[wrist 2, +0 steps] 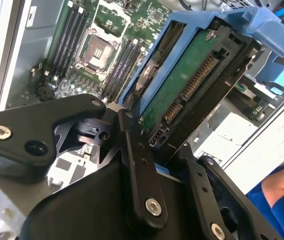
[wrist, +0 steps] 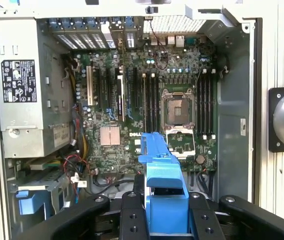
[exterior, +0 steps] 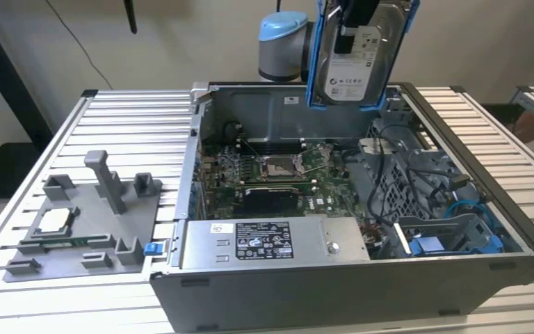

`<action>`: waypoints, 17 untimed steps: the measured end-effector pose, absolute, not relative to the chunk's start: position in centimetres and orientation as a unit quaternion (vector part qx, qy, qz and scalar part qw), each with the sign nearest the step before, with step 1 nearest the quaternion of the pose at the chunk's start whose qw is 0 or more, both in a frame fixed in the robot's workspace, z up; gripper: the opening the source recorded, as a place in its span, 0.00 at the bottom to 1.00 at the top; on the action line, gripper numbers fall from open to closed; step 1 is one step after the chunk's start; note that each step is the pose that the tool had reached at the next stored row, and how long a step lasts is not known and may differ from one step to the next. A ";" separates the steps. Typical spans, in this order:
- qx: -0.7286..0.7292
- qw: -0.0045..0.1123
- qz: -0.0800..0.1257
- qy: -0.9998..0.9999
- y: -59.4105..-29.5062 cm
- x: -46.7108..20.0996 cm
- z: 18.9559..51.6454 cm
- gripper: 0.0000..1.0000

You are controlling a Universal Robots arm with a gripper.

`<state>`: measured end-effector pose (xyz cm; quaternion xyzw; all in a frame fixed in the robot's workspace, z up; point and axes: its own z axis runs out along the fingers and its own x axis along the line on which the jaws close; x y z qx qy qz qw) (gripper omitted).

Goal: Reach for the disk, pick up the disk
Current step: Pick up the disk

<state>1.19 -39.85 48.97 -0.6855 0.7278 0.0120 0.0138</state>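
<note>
Closed black gripper (wrist 2: 154,150) clamped on the disk (wrist 2: 191,85), fingers (wrist 2: 139,165) narrowed to the thickness of the drive and pressing its edge in the second wrist view, with the green circuit board and connector row of the drive facing the camera and the bright blue bracket running along its sides. In the exterior view, disk (exterior: 360,59) held aloft on edge, near upright, label side outward, blue frame on both long edges, hanging above the rear wall of the open computer case (exterior: 517,236), clear of everything inside and touching only the gripper (exterior: 350,31) at its upper part. Below it, motherboard (exterior: 277,174) with its bare processor socket, and grey power supply (exterior: 272,240) along the front of the case. In the first wrist view, blue bracket end of the disk (wrist: 164,195) gripped between the dark fingers (wrist: 131,220), seen over the motherboard (wrist: 146,100). On the slatted table (exterior: 109,125), at the exterior view's left, a grey fixture plate (exterior: 86,229) carrying a small square silver chip (exterior: 52,221), well apart from the lifted drive.
</note>
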 end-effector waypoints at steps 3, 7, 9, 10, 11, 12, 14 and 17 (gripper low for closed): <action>-0.686 0.014 0.012 0.728 -40.2 1.2 49.0 0.00; -0.685 0.014 0.012 0.728 -40.9 1.2 48.9 0.00; -0.685 0.014 0.012 0.728 -41.3 1.2 48.9 0.00; -0.685 0.014 0.012 0.728 -41.5 1.2 48.9 0.00; -0.685 0.014 0.012 0.728 -41.6 1.2 48.9 0.00; -0.685 0.014 0.012 0.728 -41.8 1.2 48.9 0.00; -0.685 0.014 0.012 0.728 -42.3 1.2 48.9 0.00; -0.685 0.014 0.012 0.728 -42.9 1.2 48.8 0.00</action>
